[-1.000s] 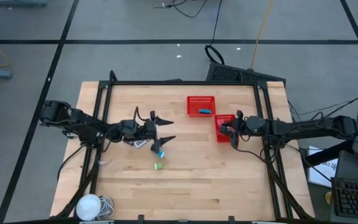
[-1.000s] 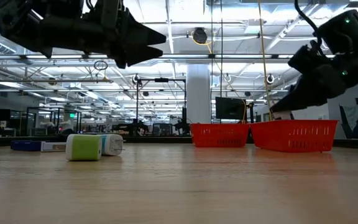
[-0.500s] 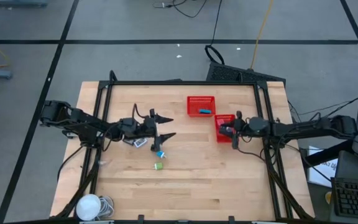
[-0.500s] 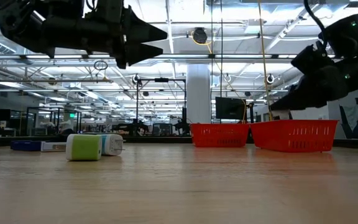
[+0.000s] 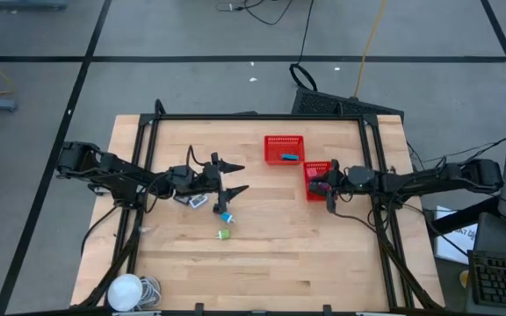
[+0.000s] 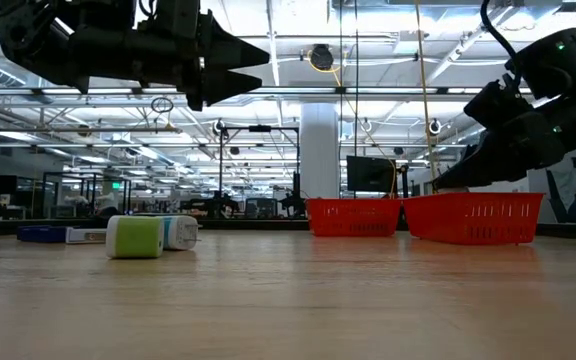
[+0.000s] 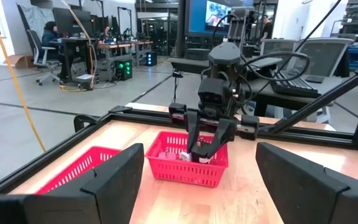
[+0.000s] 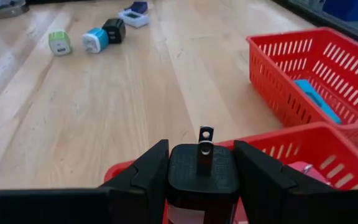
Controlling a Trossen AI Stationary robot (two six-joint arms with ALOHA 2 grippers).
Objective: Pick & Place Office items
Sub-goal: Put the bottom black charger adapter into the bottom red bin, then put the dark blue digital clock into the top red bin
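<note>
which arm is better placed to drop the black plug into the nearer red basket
Right. The right gripper already holds the black plug over that red basket's rim. The left gripper hangs open, empty, across the table near the loose items.

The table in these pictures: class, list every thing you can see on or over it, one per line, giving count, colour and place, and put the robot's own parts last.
mesh baskets: two, red, far right part of the table, one nearer the middle, one by the right arm.
flat blue item: one, blue, inside the basket nearer the middle.
pink item: one, pink, in the basket under the right gripper.
green cube: one, green and white, on the wood, left of centre.
blue cube: one, blue and white, beside it.
black plug adapter: one, black, held over the basket.
left gripper: open, above the table.
right gripper: shut on the black plug adapter.
</note>
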